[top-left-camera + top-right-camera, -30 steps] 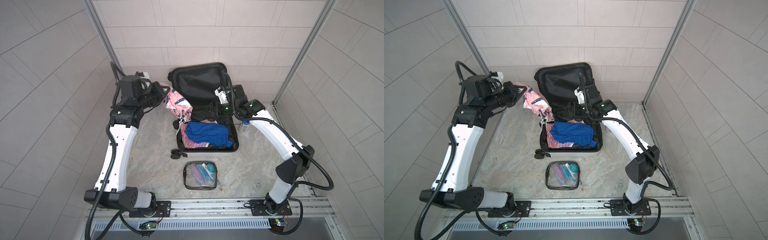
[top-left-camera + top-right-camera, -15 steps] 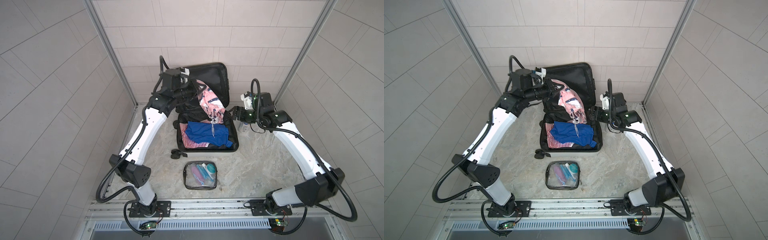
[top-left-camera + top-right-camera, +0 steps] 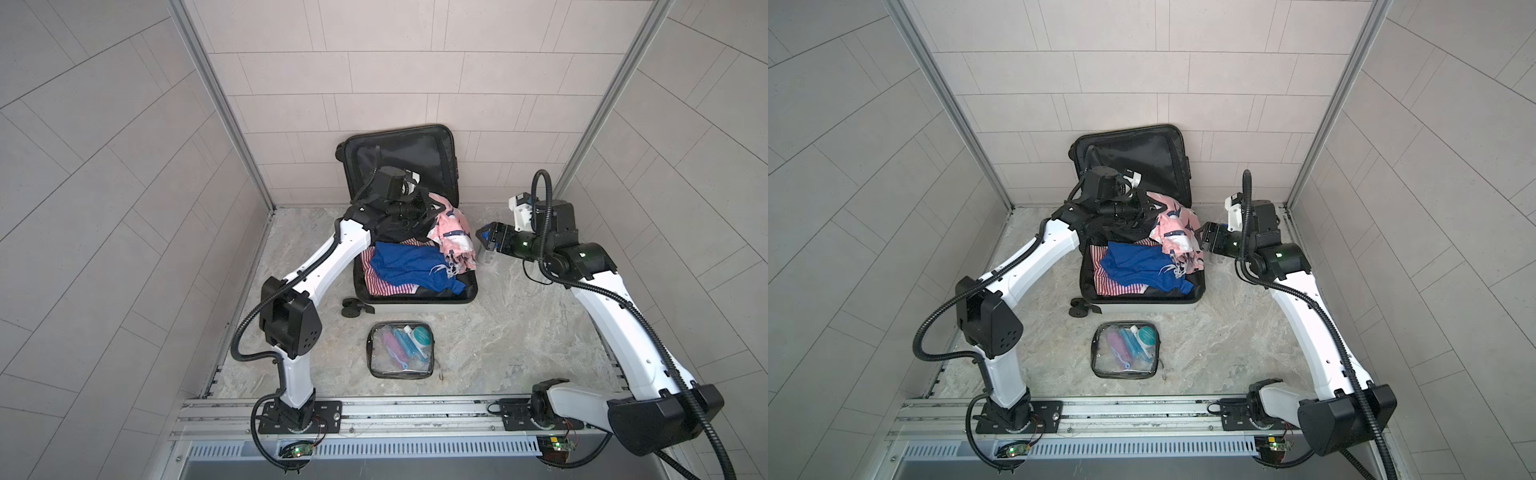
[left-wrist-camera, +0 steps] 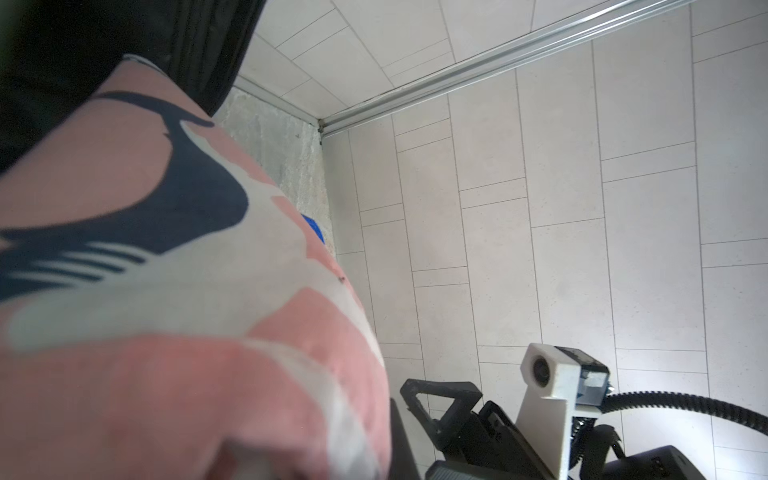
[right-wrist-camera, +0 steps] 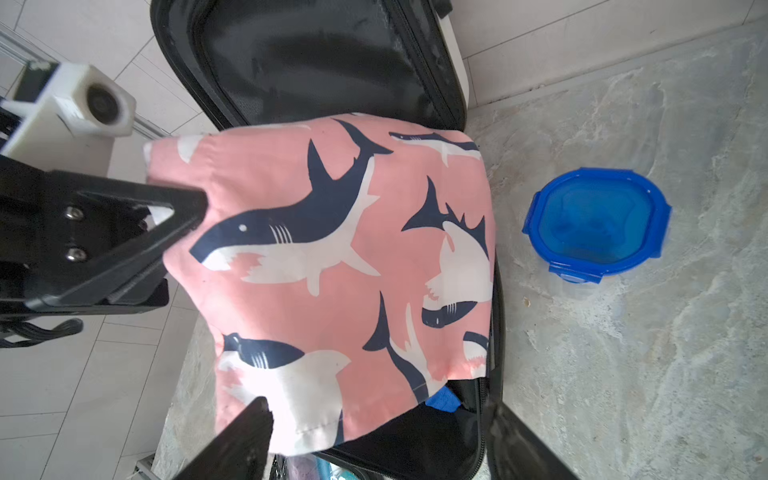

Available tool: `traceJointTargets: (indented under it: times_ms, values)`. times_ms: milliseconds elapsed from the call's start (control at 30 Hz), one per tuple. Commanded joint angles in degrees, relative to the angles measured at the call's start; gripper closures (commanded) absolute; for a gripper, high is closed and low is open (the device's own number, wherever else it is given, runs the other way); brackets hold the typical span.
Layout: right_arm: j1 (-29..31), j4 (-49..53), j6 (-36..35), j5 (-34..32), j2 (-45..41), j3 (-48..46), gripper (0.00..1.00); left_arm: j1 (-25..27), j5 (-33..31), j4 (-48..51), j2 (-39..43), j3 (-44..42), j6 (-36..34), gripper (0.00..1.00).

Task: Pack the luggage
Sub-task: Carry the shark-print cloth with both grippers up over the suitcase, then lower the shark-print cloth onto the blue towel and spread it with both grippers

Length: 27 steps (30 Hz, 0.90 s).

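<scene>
Now the left gripper (image 3: pixel 429 210) is clamping one edge of the pink shark shorts (image 3: pixel 453 232), which are hanging below its fingers (image 5: pixel 137 245) over the back right corner of the suitcase (image 3: pixel 415 308), against that rim. The suitcase is lying open on the floor (image 3: pixel 519 332), lid (image 3: pixel 399 162) leaning on the back wall (image 3: pixel 395 62), long axis running from wall to front rail (image 3: pixel 395 409), so its lower half is sitting forward and left of the fingers. The right gripper (image 3: pixel 483 237) is hovering wide open just beside the rim, facing the shorts.
</scene>
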State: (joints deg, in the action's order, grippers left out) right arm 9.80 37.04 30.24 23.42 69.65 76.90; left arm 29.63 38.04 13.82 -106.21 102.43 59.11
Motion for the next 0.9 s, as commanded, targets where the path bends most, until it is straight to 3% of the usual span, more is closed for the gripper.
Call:
traceJointTargets:
  times_ms: [0,300,633,867]
  values:
    - [-0.19,-0.74,-0.03,-0.10,-0.52,-0.52,0.19,-1.99,2.08,-5.87,3.98,-6.47,0.00,1.00]
    - [0.37,-2.44,1.40,1.28,0.71,-2.30,0.19,-8.61,3.46,-1.36,7.82,-19.48,-7.10,1.00]
    - [6.78,-3.60,0.92,-5.46,6.21,-2.11,0.19,-13.03,0.23,17.13,6.49,-14.98,-21.71,1.00]
    - [9.23,-3.05,0.51,-12.41,16.89,3.01,0.19,-16.06,-3.08,25.07,3.39,-12.32,-28.92,1.00]
